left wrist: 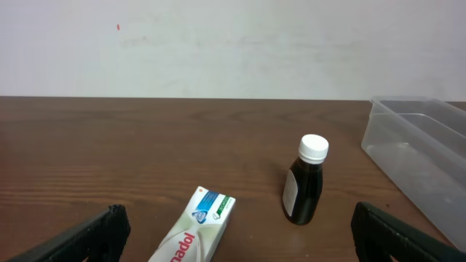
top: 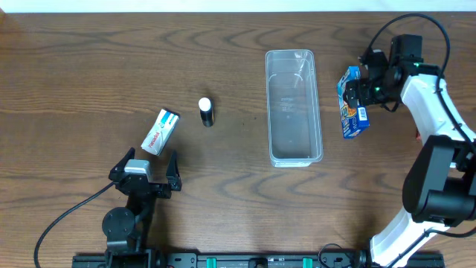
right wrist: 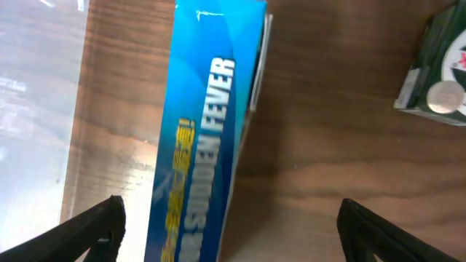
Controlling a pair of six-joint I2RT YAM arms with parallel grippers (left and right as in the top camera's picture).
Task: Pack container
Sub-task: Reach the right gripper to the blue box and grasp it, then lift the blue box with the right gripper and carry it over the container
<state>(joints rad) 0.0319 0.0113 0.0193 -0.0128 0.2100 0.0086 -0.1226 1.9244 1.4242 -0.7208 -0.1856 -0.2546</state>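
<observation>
The container (top: 294,108) is a clear, empty bin standing right of the table's middle. It also shows in the left wrist view (left wrist: 422,153) and the right wrist view (right wrist: 36,94). A blue box (top: 352,106) lies just right of it. My right gripper (top: 362,88) is open above the blue box (right wrist: 204,138), which sits between its spread fingers (right wrist: 233,233), nearer the left one. My left gripper (top: 145,177) is open and empty near the front left. A white medicine box (top: 161,132) lies just ahead of its fingers (left wrist: 237,229).
A small dark bottle with a white cap (top: 206,112) stands between the medicine box (left wrist: 193,233) and the container; it also shows in the left wrist view (left wrist: 306,182). A green item (right wrist: 437,80) lies on the table right of the blue box.
</observation>
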